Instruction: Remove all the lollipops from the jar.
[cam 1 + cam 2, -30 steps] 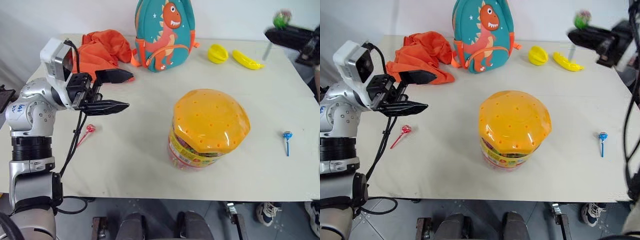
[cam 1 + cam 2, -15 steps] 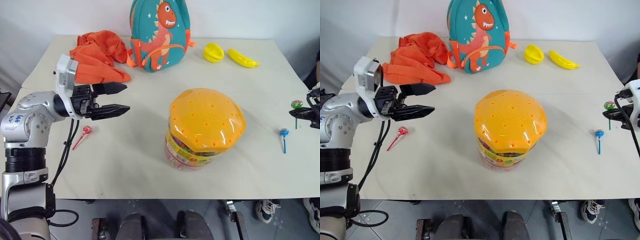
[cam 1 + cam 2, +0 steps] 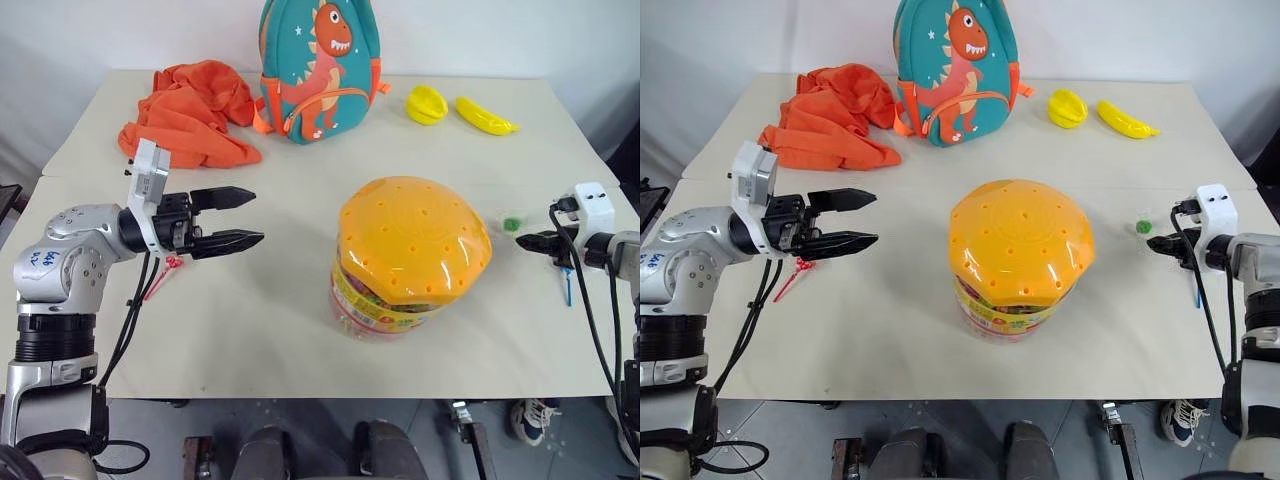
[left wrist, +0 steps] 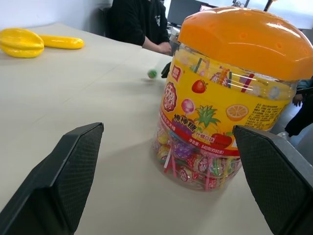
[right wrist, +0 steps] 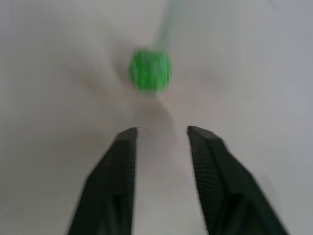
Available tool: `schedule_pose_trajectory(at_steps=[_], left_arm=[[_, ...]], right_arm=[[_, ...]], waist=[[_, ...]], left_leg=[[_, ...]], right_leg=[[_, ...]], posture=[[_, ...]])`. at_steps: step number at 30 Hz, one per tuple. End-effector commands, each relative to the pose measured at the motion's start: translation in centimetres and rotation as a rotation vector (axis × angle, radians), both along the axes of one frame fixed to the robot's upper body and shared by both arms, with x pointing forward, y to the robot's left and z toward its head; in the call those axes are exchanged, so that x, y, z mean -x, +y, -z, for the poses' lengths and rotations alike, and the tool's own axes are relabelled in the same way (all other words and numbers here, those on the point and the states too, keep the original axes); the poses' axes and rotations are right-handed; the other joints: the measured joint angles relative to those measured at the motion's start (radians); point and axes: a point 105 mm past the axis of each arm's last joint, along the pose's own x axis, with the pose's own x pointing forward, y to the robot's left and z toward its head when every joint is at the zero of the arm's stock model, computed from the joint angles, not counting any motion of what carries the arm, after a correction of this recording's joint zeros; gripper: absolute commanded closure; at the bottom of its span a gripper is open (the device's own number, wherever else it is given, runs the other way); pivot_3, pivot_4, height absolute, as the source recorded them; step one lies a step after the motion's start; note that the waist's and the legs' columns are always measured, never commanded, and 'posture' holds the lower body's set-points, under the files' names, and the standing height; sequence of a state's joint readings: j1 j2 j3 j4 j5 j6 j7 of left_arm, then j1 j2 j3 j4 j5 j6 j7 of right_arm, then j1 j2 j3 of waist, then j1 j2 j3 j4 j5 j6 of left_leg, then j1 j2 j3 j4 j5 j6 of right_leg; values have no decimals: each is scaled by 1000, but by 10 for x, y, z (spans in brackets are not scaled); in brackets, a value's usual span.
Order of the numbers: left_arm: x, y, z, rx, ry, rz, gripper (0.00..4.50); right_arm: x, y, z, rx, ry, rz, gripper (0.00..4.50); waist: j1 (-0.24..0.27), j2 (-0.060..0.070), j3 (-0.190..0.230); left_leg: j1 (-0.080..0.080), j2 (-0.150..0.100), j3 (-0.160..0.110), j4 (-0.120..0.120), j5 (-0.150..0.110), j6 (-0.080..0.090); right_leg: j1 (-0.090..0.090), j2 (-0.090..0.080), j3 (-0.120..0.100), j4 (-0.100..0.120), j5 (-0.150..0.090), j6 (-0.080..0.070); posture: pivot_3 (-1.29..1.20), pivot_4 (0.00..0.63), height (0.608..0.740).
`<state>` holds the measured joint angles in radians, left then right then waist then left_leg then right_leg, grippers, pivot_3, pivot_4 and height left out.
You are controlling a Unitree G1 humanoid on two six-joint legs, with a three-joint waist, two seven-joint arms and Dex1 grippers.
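The jar [image 3: 410, 255], a clear tub with an orange domed lid on it, stands mid-table with many wrapped candies inside [image 4: 195, 161]. My left gripper [image 3: 257, 215] hovers open to its left, fingers level and pointing at the jar [image 4: 230, 98]. A red lollipop [image 3: 172, 265] lies on the table under that arm, partly hidden by a cable. At the right edge my right gripper [image 3: 1152, 245] is open just above the table. A green lollipop [image 5: 150, 68] sits free just beyond its fingertips [image 3: 512, 224]. A blue lollipop [image 3: 1196, 290] lies behind the right wrist.
A teal dinosaur backpack [image 3: 318, 62] stands at the back centre. An orange cloth [image 3: 190, 110] lies at the back left, and a yellow star fruit and a yellow banana toy [image 3: 462, 108] at the back right. A person in dark clothes [image 4: 137, 22] sits beyond the table's right side.
My right arm came down from high at the back right to the table's right edge. Its gripper opened and the green lollipop left its fingers. My left gripper sank a little.
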<state>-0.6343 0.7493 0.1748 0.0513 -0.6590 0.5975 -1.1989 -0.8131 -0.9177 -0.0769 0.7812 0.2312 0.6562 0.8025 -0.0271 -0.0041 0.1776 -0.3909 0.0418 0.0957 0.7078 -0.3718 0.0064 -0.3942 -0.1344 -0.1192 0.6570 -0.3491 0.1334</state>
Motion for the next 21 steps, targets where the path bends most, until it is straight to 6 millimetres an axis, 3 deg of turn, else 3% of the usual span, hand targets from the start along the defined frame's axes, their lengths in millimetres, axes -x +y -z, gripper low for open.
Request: schedule_pose_trajectory(at_steps=[1,5,8,14,18,21], left_arm=[[5,7,-10,0,-51,-27,0],[7,9,-11,27,-76,-27,0],[6,11,-11,48,-51,-43,0],[3,19,1,37,-26,-103,0],[8,29,12,23,12,-120,0],[12,35,20,2,28,-131,0]], right_arm=[[5,-7,-25,15,-72,-7,1421],[18,5,-53,7,-173,-111,66],[34,25,-63,5,-222,-245,26],[87,64,-60,73,-285,-576,26],[119,69,-30,115,-196,-761,26],[125,67,-21,88,-192,-790,26]], waist=[[-2,0,0],[1,0,0],[3,0,0],[23,0,0],[31,-1,0],[32,-1,0]], left_leg=[[0,0,0,0,0,0],[0,0,0,0,0,0],[0,0,-1,0,0,0],[1,0,-1,1,0,0],[1,0,0,1,0,0],[1,0,0,3,0,0]], right_leg=[[0,0,0,0,0,0],[0,0,0,0,0,0],[0,0,0,0,0,0],[2,0,0,0,0,0],[2,0,1,-2,0,0],[3,0,1,-2,0,0]], posture=[[0,150,740],[0,150,740],[0,150,740],[0,150,740],[0,150,740],[0,150,740]])
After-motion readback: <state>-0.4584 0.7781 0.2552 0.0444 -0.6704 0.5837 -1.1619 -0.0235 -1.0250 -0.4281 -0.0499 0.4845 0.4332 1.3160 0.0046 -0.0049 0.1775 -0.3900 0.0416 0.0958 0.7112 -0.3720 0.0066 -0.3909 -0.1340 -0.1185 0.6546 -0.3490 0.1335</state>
